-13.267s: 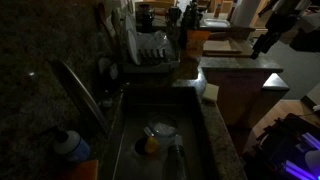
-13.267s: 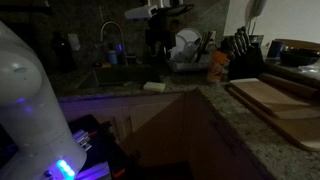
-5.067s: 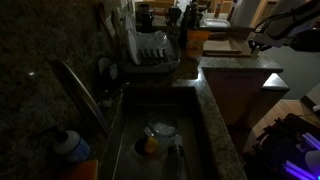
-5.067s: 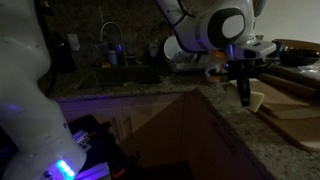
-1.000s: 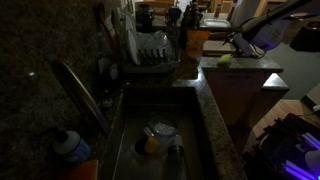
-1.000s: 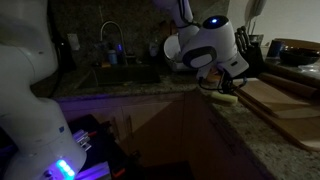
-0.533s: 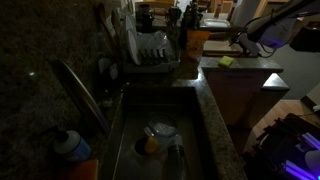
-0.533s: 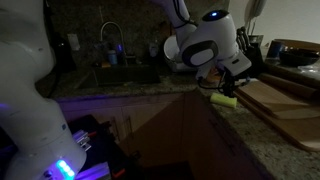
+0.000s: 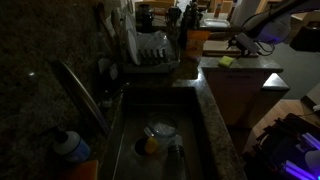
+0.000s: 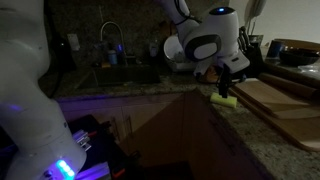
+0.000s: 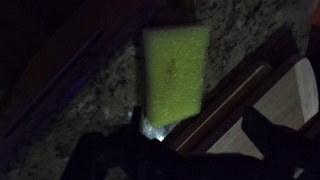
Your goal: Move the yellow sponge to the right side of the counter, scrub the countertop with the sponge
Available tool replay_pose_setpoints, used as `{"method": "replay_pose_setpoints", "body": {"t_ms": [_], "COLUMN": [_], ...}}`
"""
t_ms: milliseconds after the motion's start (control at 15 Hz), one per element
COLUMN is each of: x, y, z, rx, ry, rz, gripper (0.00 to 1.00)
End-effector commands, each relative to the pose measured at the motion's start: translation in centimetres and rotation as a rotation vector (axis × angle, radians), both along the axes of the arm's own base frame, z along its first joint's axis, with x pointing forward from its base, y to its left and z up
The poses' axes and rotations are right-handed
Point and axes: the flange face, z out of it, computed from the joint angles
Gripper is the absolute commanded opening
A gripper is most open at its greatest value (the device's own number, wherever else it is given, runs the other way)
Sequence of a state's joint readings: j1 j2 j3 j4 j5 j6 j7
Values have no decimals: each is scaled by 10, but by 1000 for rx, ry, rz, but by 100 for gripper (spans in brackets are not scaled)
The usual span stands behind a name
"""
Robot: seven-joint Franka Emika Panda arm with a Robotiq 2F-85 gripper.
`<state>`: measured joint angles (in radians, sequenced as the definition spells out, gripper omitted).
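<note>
The yellow sponge [image 10: 224, 100] lies flat on the speckled granite counter, beside the edge of a wooden cutting board [image 10: 277, 101]. It also shows in an exterior view [image 9: 226, 61] and fills the upper middle of the wrist view [image 11: 175, 73]. My gripper [image 10: 227, 84] hangs just above the sponge. It is open and empty. In the wrist view the gripper [image 11: 198, 128] shows as two dark fingers spread wide. The left finger is by the sponge's near end and the right finger is over the board [image 11: 270, 100].
The sink [image 9: 160, 135] with dishes in it lies left of the sponge, with a faucet [image 10: 111, 42] and a dish rack [image 9: 150, 50] behind. A knife block [image 10: 243, 55] stands by the boards. The counter edge [image 10: 205, 115] drops off close in front of the sponge.
The gripper has let go of the sponge and risen a little above it. The sponge now rests on the counter by the board.
</note>
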<state>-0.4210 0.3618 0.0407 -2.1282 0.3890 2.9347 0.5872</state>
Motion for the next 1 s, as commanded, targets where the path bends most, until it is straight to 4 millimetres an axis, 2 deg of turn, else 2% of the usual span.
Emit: {"method": "replay_pose_setpoints", "body": {"t_ms": [0,67,133,267,333,467,667,733,800,933], "x": [-2,-1,2,5,10,19,29,34,21,29], "y": [6,12,5,11,12,2,-10,-12,-2,-8], "z": [15,16,9,12,4,-20,-43,-45,-36,-45], "rx": [-32,-54,-42,-59,19,133,239,244,208,217], "ry": [70,79,50,56,98,172,285,286,264,280], "rz": [2,19,10,17,12,-25,-96,-109,-78,-96], "gripper": [100,100,100,100,100,100,100,100,100,100]}}
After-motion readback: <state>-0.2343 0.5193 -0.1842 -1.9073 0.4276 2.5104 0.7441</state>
